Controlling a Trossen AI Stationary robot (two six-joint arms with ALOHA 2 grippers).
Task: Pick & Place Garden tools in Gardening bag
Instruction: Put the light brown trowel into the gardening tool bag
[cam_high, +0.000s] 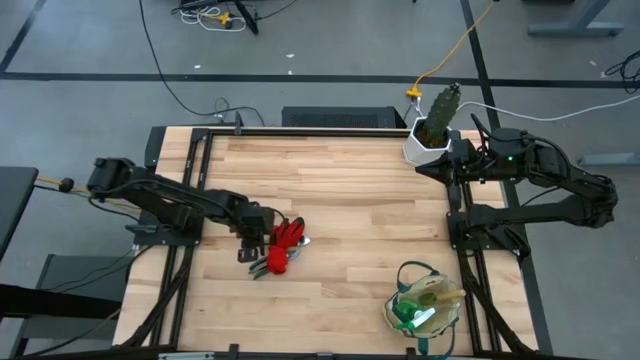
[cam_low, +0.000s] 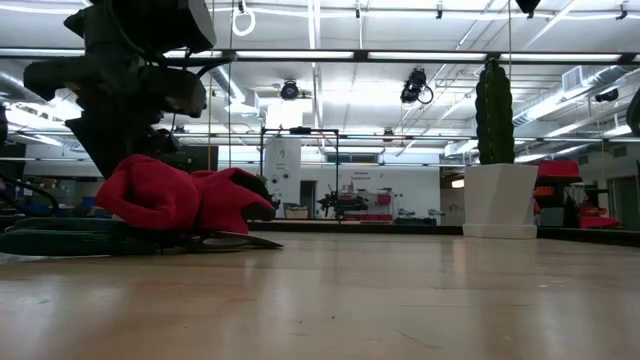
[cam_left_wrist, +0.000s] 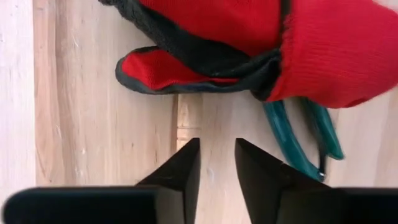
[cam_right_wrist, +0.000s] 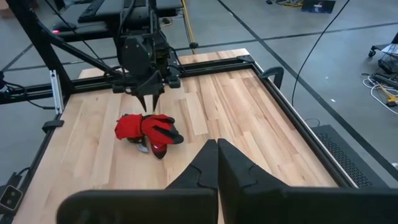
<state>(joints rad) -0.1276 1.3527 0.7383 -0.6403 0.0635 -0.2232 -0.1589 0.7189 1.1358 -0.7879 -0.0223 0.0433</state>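
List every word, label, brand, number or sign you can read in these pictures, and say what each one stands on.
None: no legible text on the red gloves, the gardening bag, the white pot or the table.
Signs in the room behind, seen in the low view: too small to read.

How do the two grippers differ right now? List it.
The left gripper hangs over the red gloves near the table's left side; the right gripper waits by the cactus pot at the far right corner. The left gripper's fingers stand slightly apart; the right gripper's are pressed shut. Both hold nothing.
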